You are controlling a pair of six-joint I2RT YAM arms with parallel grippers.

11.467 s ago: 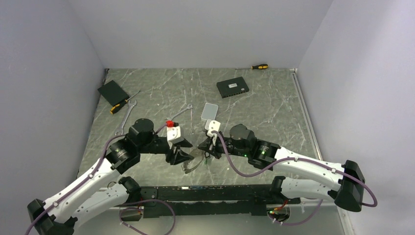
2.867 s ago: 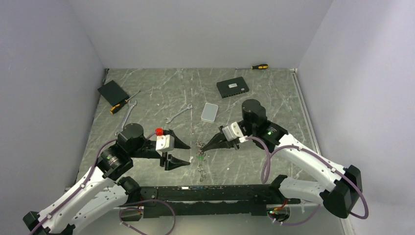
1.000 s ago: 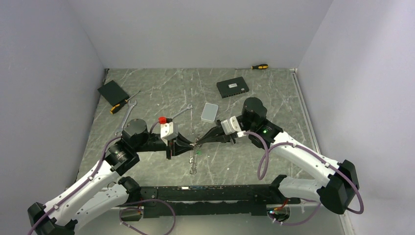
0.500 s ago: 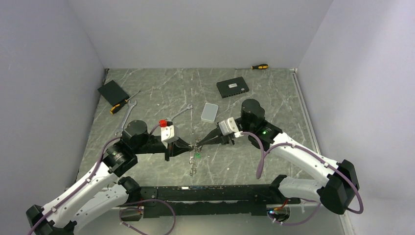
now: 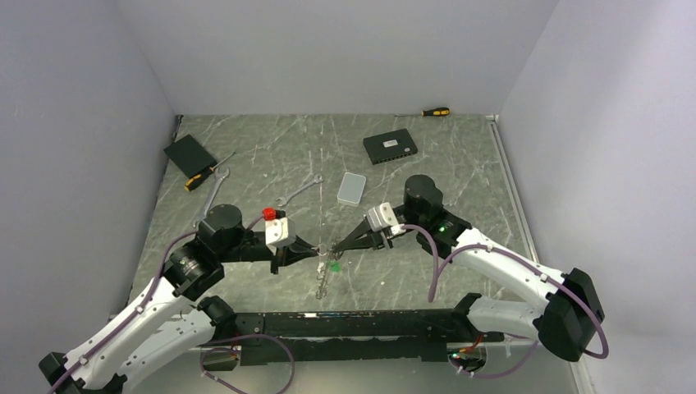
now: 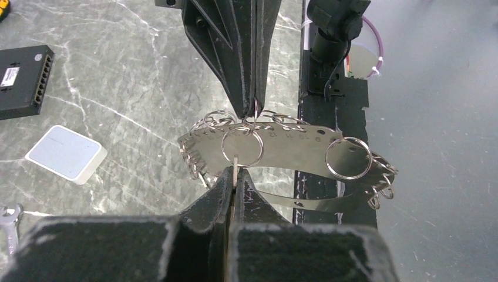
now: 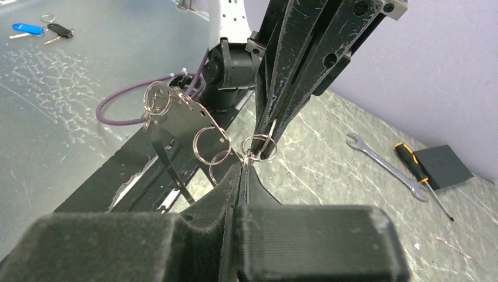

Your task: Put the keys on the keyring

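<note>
Keyring point(image 6: 282, 138) hangs at mid-frame between my end effectors. Its curved band lies left to right in the left wrist view, and its loose end droops toward the bottom edge in the top view. My left end effector point(image 6: 234, 171) and right end effector point(image 6: 254, 110) are both clamped shut on its small rings. Their fingertips hide exactly where each ring is pinched.

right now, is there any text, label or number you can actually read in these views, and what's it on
Nothing can be read for sure.
White label on the black box: print too small to read.
Tiny stamped marks along the flat metal strip of the keyring: too blurred to read.
White pad: no text visible.
</note>
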